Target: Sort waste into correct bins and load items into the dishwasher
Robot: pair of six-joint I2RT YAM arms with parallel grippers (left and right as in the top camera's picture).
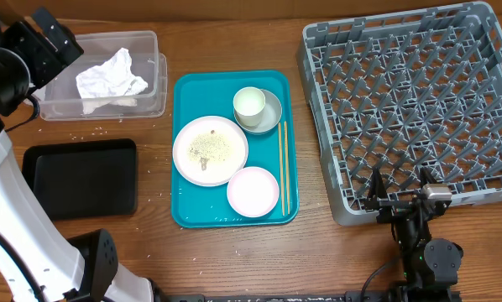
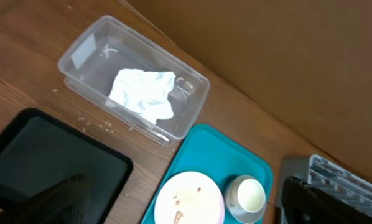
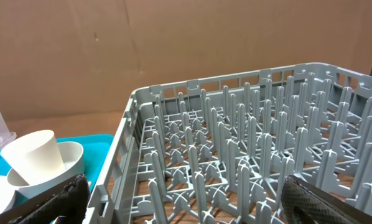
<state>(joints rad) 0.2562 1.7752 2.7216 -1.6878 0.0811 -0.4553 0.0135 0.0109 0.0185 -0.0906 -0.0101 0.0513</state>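
currently the right claw (image 1: 400, 183) hangs wide open, gripping nothing, over the near edge of the grey rack (image 1: 419, 92). to its left, on the teal tray (image 1: 188, 92), lie a small white plate (image 1: 253, 190), a larger plate (image 1: 184, 151) carrying pale rice scraps (image 1: 207, 148), and a white cup (image 1: 249, 103) resting in a grey bowl (image 1: 275, 113). the left claw (image 2: 185, 186), also wide open and holding nothing, sits above the table's far left. ahead of it, a crumpled white napkin (image 1: 108, 77) lies inside the clear tub (image 1: 150, 42), beside the black tray (image 1: 83, 176).
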